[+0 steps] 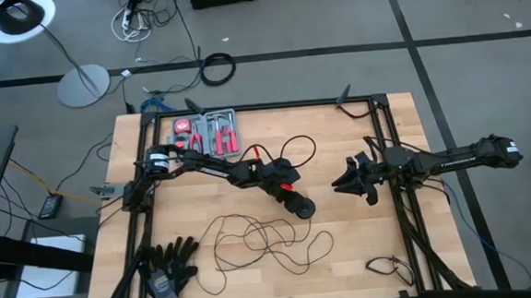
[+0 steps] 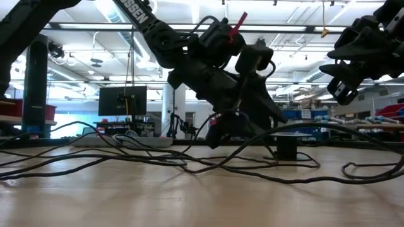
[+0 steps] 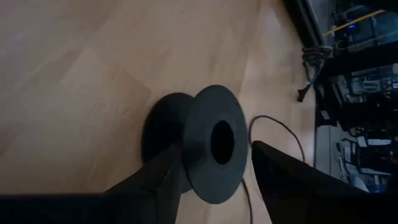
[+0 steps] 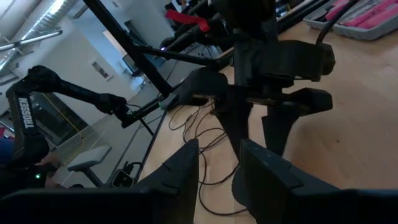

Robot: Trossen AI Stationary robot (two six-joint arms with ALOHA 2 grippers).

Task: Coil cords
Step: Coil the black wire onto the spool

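Observation:
The cords are one thin black wire [image 1: 262, 242] lying in loose loops on the wooden table, toward its near edge. At the table's middle sits its black round spool-like puck [image 3: 214, 143], two flanges with a hole in the nearer one. My left gripper [image 1: 296, 201] reaches it from the left and is open, with its fingers either side of the nearer flange. A strand of wire [image 3: 273, 121] runs past the puck. My right gripper [image 1: 346, 183] hovers open to the right of the puck, holding nothing. My left gripper has one finger [image 3: 158, 177] reaching in behind the nearer flange's rim [image 3: 189, 177], between the two flanges. Whether that finger touches the rim, I cannot tell. The other finger [image 3: 280, 171] stands off the holed face with a gap.
A grey tray of red-handled tools [image 1: 204, 132] sits at the far left. Black gloves [image 1: 171, 261] lie at the near left corner and a short cable [image 1: 388, 269] at the near right. Black frame rails [image 1: 408, 214] border the table.

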